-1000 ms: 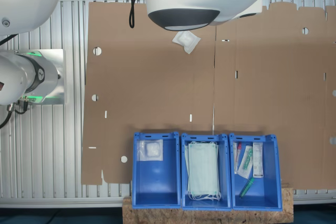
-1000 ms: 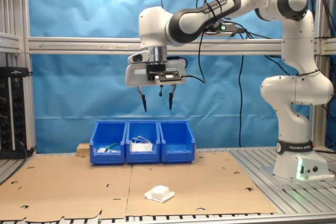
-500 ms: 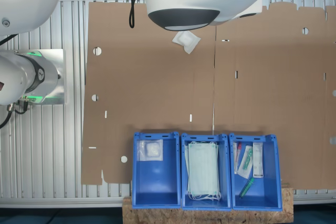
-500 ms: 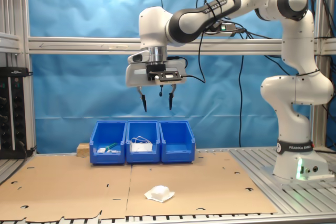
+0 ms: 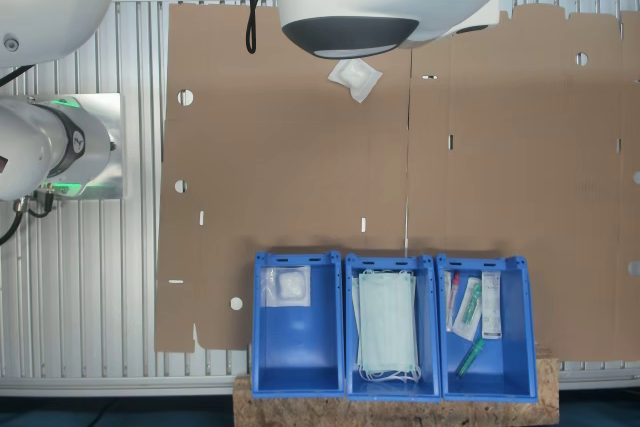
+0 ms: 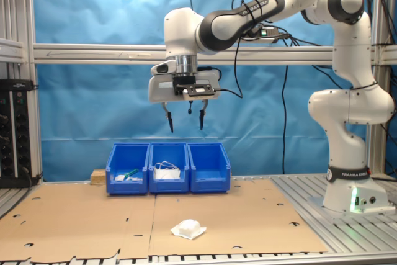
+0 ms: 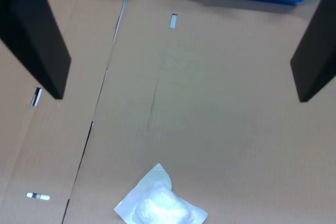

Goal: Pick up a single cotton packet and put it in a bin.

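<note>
A small white cotton packet (image 5: 355,78) lies on the brown cardboard, partly under the arm's housing in the first exterior view. The second exterior view has the cotton packet (image 6: 188,229) near the cardboard's front edge, and the wrist view has the cotton packet (image 7: 159,205) on bare cardboard. My gripper (image 6: 185,128) hangs high above the table, open and empty, its dark fingers (image 7: 42,40) wide apart. Three blue bins stand in a row at the cardboard's far side. One bin (image 5: 297,367) holds another cotton packet (image 5: 287,287).
The middle bin (image 5: 392,384) holds pale-green face masks (image 5: 387,332). The third bin (image 5: 485,382) holds wrapped items and a green tube. The arm's base (image 6: 355,193) stands on the aluminium table at the second exterior view's right. A wooden block (image 5: 395,409) sits behind the bins.
</note>
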